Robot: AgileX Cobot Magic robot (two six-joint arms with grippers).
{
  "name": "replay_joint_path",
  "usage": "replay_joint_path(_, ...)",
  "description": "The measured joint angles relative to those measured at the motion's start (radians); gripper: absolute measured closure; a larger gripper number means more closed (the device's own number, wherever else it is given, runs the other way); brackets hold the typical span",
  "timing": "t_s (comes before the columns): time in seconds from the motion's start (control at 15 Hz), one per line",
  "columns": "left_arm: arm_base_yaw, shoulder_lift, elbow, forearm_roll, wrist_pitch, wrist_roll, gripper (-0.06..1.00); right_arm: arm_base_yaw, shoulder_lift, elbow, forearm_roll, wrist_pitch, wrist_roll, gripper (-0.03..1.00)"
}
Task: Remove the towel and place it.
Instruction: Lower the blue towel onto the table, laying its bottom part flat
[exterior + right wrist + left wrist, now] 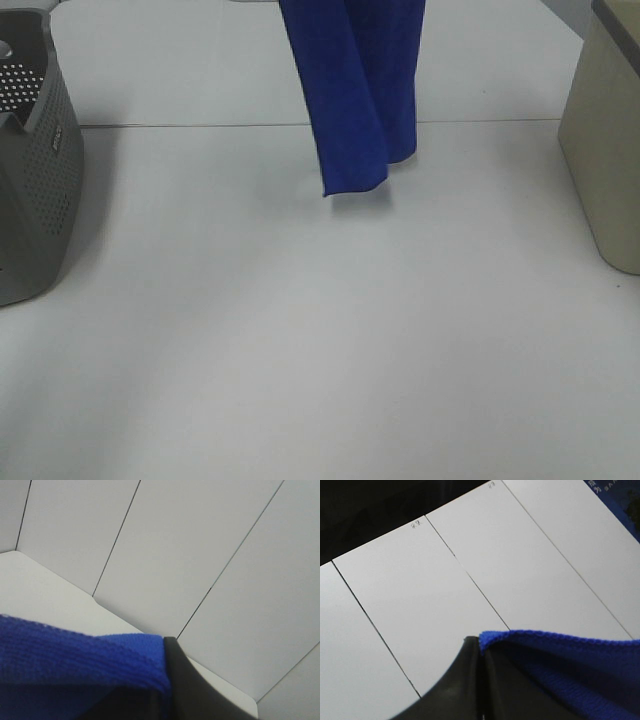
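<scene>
towel: royal blue, hanging in folds above white table, between grey perforated basket and beige bin. left gripper: clamped on towel edge. right gripper: clamped too, apparently on another edge.

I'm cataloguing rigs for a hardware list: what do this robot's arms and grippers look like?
Only the finger ends show, in the wrist views. The left gripper has matte black fingers, smoothly curved, tapering to a narrow tip; the right gripper looks alike. No cables, markings or arm links are visible.
</scene>
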Motion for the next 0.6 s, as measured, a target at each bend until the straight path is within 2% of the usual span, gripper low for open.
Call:
replay_joint_path(0.07,0.024,0.013,-0.001,0.001,0.002,0.034,0.94,0.0,0.019,0.0,-0.012,-0.011,0.002,0.95)
replay_joint_path(0.27,0.075,0.039,-0.001,-0.001,-0.002,0.04,0.94,0.0,0.048,0.0,-0.091,-0.052,0.054,0.95)
replay_joint_path(0.6,0.126,0.129,-0.036,-0.004,-0.076,0.044,0.94,0.0,0.127,0.0,-0.133,-0.289,0.128,0.95)
